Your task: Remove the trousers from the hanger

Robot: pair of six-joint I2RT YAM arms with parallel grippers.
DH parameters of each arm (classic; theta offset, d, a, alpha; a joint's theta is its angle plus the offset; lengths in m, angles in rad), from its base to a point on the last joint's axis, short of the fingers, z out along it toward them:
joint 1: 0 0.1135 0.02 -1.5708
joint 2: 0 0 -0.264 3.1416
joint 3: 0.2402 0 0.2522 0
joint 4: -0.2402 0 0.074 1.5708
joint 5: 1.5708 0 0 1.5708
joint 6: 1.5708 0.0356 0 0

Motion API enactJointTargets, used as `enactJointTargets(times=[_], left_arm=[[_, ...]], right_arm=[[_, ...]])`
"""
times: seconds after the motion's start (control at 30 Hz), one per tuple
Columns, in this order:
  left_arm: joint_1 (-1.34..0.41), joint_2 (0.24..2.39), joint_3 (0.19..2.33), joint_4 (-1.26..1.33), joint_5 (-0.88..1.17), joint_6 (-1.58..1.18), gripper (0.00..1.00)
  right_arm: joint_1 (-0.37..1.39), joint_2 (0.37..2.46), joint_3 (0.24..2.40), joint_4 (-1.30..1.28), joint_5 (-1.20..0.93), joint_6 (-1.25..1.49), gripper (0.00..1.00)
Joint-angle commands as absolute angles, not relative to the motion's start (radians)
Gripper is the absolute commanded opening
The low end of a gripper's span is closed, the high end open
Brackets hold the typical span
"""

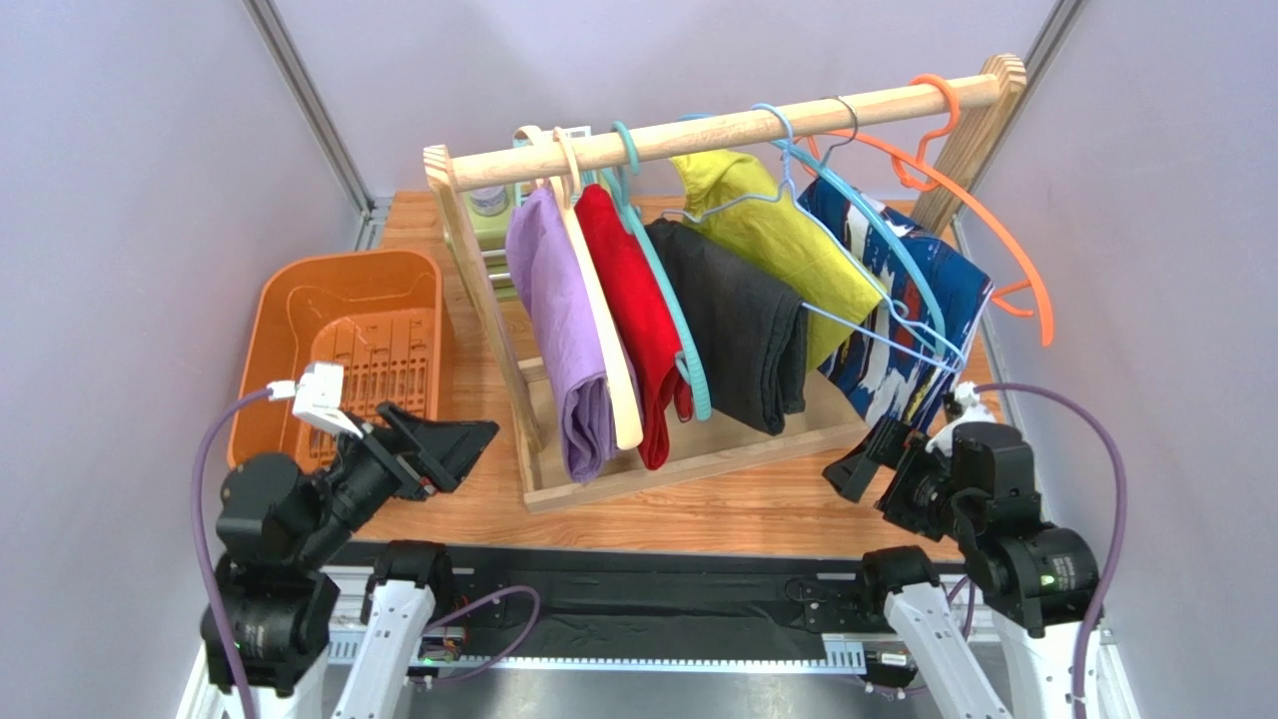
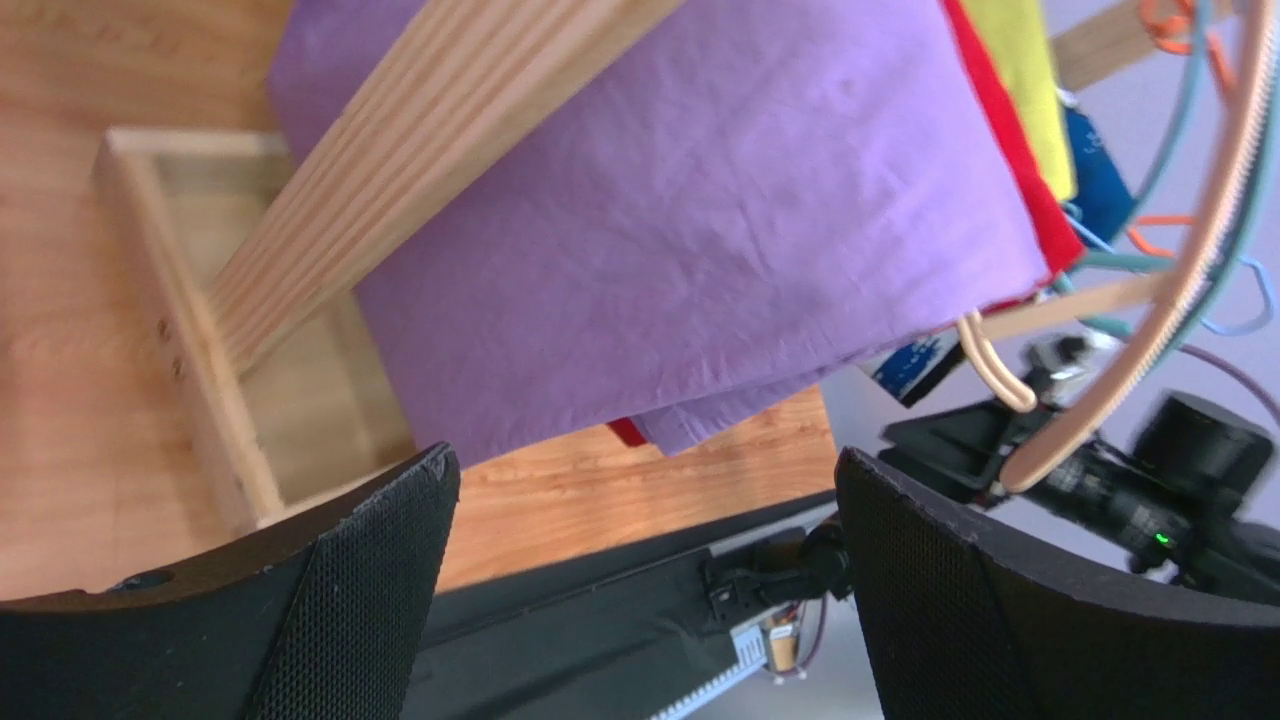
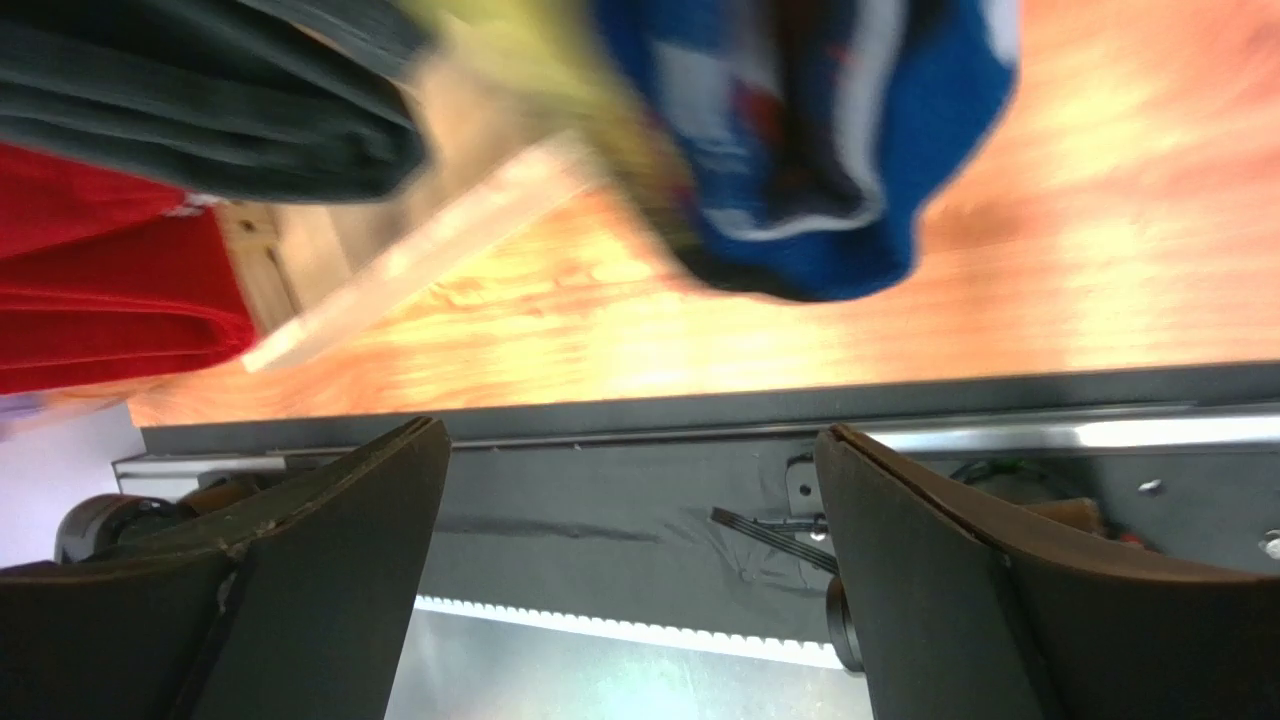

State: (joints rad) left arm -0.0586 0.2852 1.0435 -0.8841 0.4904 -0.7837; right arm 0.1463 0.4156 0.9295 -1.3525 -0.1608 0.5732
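Top external: lavender trousers (image 1: 558,318) hang folded over the cream hanger (image 1: 612,352).
Probably soft, light and limp; grasp the lower fold. Left gripper (image 1: 458,450) spread wide, empty.

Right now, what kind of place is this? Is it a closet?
Probably a robot test booth: plain grey walls, a small clothes rack on a table, and a left arm and right arm at its edge.
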Motion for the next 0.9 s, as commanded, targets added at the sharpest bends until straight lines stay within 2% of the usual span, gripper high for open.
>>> enactJointTargets(times=[0.0, 0.13, 0.23, 0.4, 0.57, 0.63, 0.87], left_arm=[[-0.054, 0.472, 1.219, -1.192, 0.472, -0.693, 0.99], [-0.054, 0.545, 1.246, -1.151, 0.601, -0.716, 1.0], [-0.054, 0.526, 1.212, -0.973, 0.707, -0.782, 0.99], [-0.054, 0.488, 1.215, -0.902, 0.663, -0.862, 0.99], [-0.054, 0.532, 1.265, -0.881, 0.721, -0.826, 0.99], [-0.054, 0.541, 1.288, -0.893, 0.726, -0.805, 0.99], [-0.054, 0.542, 1.281, -0.874, 0.735, -0.819, 0.97]], right_arm=[[0.144, 0.477, 1.139, -1.531, -0.147, 0.465, 1.0], [0.144, 0.5, 1.259, -1.531, -0.23, 0.413, 1.0], [0.143, 0.558, 1.379, -1.539, -0.297, 0.373, 1.0], [0.143, 0.713, 1.693, -1.58, -0.351, 0.33, 0.97], [0.143, 0.871, 1.89, -1.572, -0.578, 0.305, 0.91], [0.143, 0.937, 1.992, -1.56, -0.604, 0.302, 0.91], [0.144, 1.071, 2.118, -1.413, -0.787, 0.405, 0.88]])
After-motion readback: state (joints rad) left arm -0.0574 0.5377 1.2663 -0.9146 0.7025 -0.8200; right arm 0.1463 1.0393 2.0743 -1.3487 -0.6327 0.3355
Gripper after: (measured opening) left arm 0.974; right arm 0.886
